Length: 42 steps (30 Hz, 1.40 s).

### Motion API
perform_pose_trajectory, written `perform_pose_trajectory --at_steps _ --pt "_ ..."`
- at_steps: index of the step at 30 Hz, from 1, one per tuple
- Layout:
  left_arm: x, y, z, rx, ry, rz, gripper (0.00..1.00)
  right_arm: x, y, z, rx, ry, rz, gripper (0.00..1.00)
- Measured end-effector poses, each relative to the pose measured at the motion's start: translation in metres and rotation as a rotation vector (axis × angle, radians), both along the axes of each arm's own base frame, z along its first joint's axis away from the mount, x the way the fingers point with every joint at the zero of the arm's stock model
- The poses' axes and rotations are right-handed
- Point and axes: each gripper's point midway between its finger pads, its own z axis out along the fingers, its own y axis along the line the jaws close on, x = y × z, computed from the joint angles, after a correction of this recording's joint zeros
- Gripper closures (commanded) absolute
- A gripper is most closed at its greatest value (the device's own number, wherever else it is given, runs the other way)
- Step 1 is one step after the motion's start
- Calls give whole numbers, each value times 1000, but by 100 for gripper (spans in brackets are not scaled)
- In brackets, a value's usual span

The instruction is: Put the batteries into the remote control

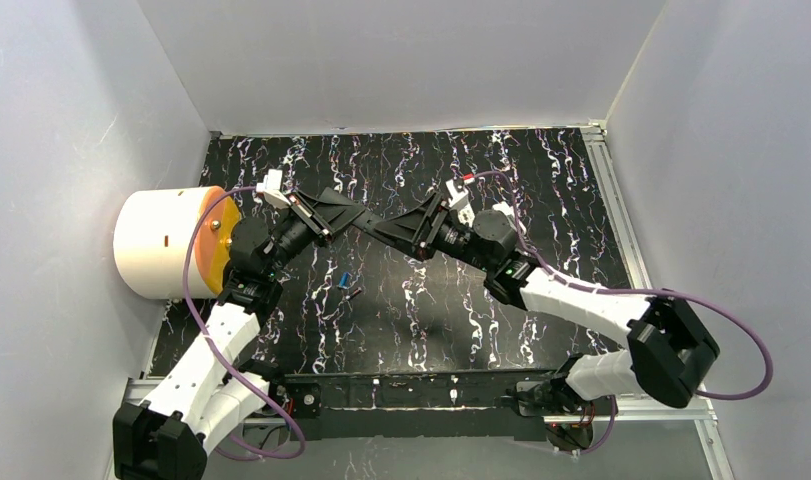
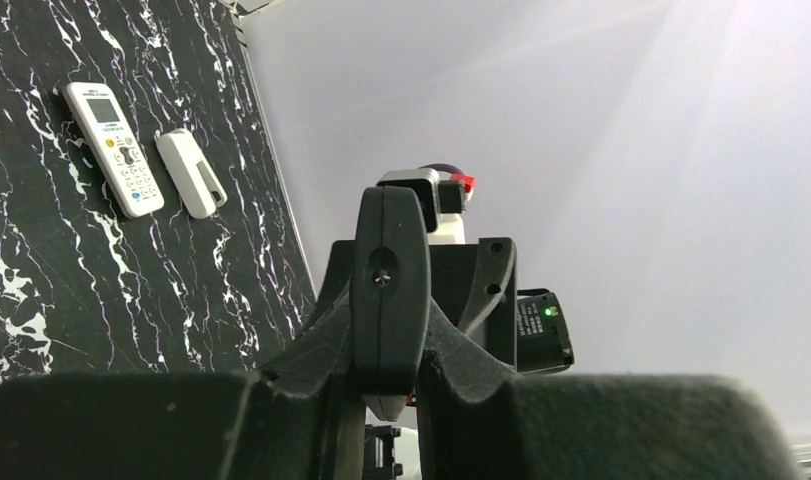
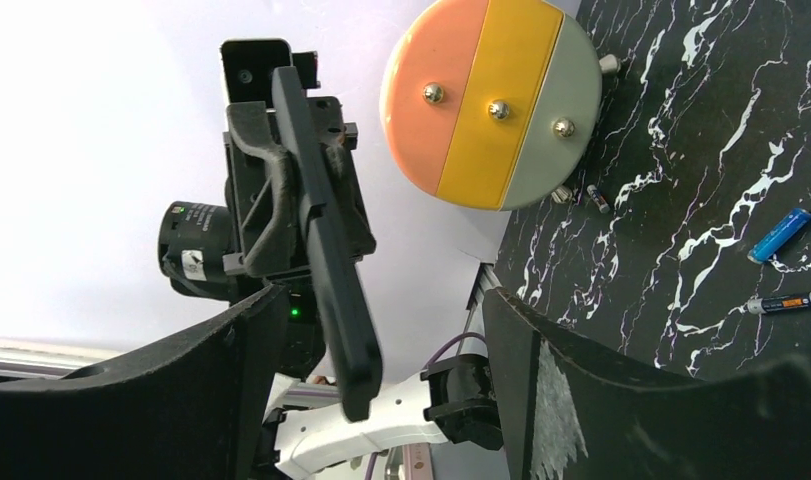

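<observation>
Covering the floor of the white-walled cell, a black table (image 1: 541, 180) with white veining carries everything. At its left edge a white drum (image 1: 156, 245) lies on its side. Its round face is banded orange, yellow and grey and studded with screws.

The left arm (image 1: 216, 345) and right arm (image 1: 581, 300) reach inward above the middle of the table until their ends nearly meet. The left gripper (image 2: 391, 390) is pinched on a black remote control (image 3: 321, 240). It holds the remote in the air, edge-up, with the free end pointing at the other arm. The right gripper (image 3: 381, 300) has its fingers spread wide, one on each side of that free end. The end sits nearer one finger, and I cannot tell whether it touches.

In the left wrist view a white remote (image 2: 113, 148) lies face up on the table, not far from its edge. A shorter white piece (image 2: 191, 172) lies just beside it, roughly parallel.

The batteries lie loose on the table. A blue battery (image 3: 781, 235) and a dark battery (image 3: 786, 302) are near each other, on the near side of the grippers in the top view. A third battery (image 3: 598, 198), too small for its colour to be read, is close to the drum's face.
</observation>
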Motion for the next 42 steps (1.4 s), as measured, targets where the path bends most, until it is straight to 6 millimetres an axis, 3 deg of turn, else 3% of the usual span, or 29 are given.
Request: perform_pose_trajectory --at_steps 6,11,15,26,33,42 --pt "4 -2 -5 7 8 -3 100 -8 -17 7 -14 -13 -29 27" --pt "7 -4 -12 25 20 -10 100 -8 -27 -5 -88 11 -66 49" --pt "7 -6 -17 51 10 -27 100 -8 -28 -20 -145 52 -68 62" --pt "8 -8 -24 91 -7 -47 100 -6 -26 -21 -171 69 -62 86" --pt "6 -9 -26 132 -51 -61 100 -8 -27 -24 -205 108 -51 96" --pt "7 -8 -42 258 -120 -71 100 -11 -27 -24 -218 140 -34 99"
